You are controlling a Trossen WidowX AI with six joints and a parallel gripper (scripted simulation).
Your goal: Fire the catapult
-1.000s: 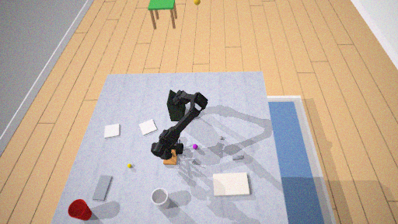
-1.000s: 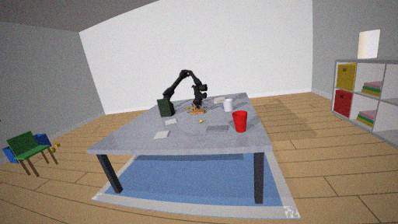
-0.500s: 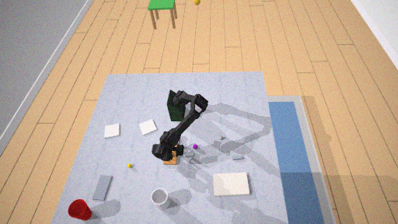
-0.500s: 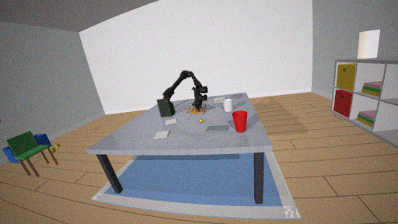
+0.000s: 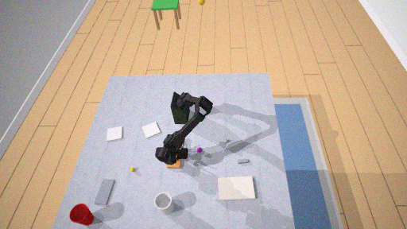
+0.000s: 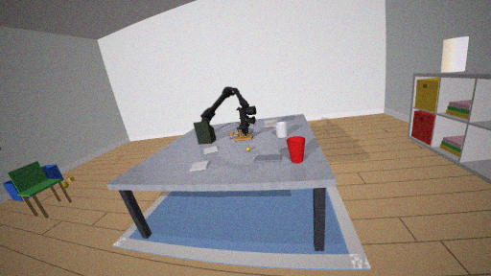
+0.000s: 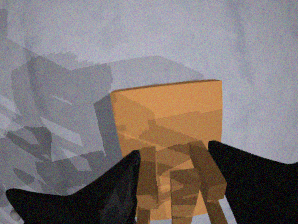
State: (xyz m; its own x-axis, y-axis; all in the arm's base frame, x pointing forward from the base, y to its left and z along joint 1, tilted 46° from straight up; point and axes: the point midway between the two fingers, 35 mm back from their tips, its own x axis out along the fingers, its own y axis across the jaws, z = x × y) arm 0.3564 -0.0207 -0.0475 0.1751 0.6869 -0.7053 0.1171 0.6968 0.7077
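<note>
The orange wooden catapult stands on the table, partly hidden under the arm in the top view. My gripper is shut on the catapult, its black fingers against the two side posts of the frame. The white mug stands upright, some way beyond the catapult's flat base end. A small yellow ball lies on the table to one side of the catapult. A purple ball shows on the other side. The catapult's cup is not visible in the wrist view.
A red cup stands near the table corner, by a flat grey block. A cream slab lies right of the mug in the top view. Two white tiles lie near the dark box at the arm's base.
</note>
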